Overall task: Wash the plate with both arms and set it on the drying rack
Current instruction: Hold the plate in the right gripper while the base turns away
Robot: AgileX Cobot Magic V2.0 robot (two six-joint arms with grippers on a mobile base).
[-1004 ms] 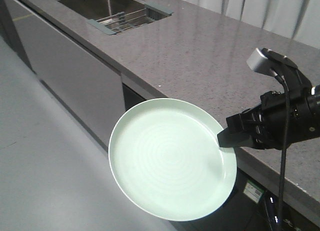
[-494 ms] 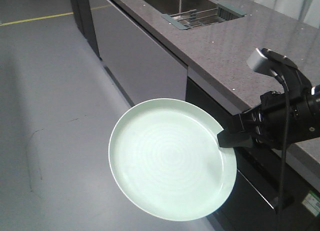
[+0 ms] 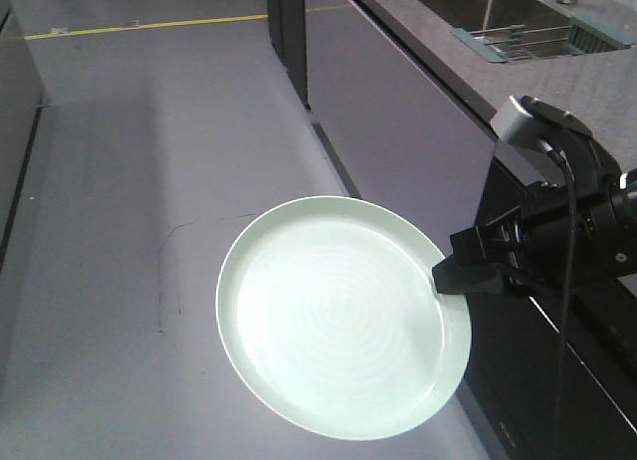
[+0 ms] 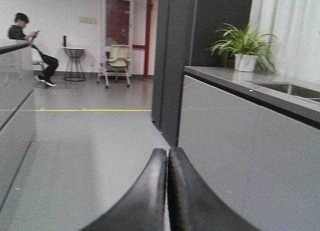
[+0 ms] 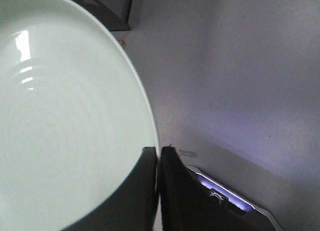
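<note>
Your right claw [image 3: 450, 274] is clamped on the plate [image 3: 338, 316] at its rim, one finger on each face. The plate hangs in the air over the floor [image 3: 129, 181], just off the counter [image 3: 542, 87]. The drying rack [image 3: 528, 44] sits well apart at the sink [image 3: 468, 2], top right. Your left claw [image 4: 167, 158] is pinched closed, fingers touching, nothing between them.

The grey speckled countertop [image 3: 567, 87] carried a sunken steel sink [image 3: 468, 4] with the drying rack [image 3: 528, 44] across it and a potted plant [image 4: 245, 51] beyond, above a grey floor [image 3: 149, 201] marked with a yellow line [image 3: 149, 26]
</note>
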